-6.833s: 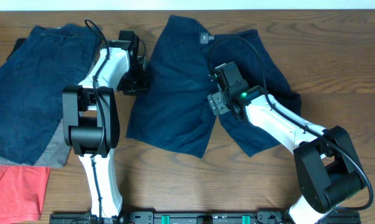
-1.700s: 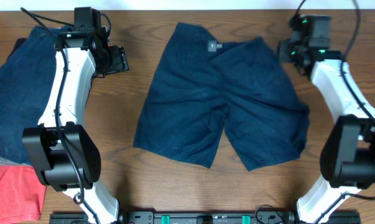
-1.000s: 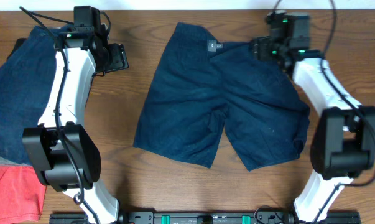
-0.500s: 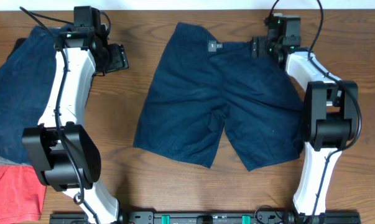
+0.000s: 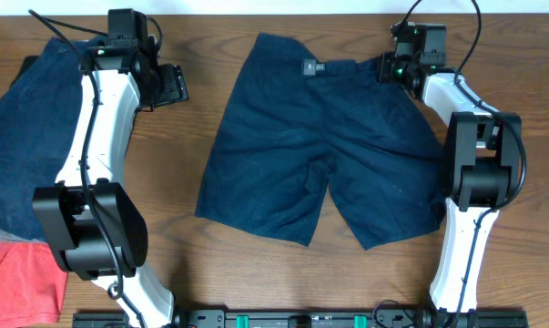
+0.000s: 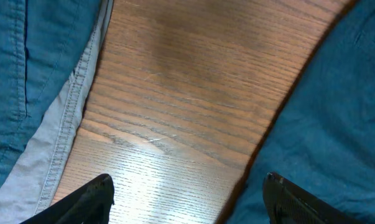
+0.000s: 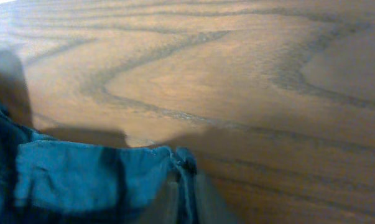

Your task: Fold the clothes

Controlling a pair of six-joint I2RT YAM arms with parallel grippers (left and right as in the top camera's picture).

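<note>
Fold starting: the right gripper (image 5: 390,66) clamps the far right waistband corner of the shorts (image 5: 320,146). The left gripper (image 5: 170,87) hangs open. The next move is probably to carry that corner leftward.

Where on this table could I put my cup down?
Bare wood lies between the left arm and the shorts, and in front of their hems. Crowded: the left edge under denim shorts and a red garment.

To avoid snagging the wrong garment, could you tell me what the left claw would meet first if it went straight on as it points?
Probably bare table: the open left claw aims between the denim shorts and the navy shorts, though depth is unclear.
</note>
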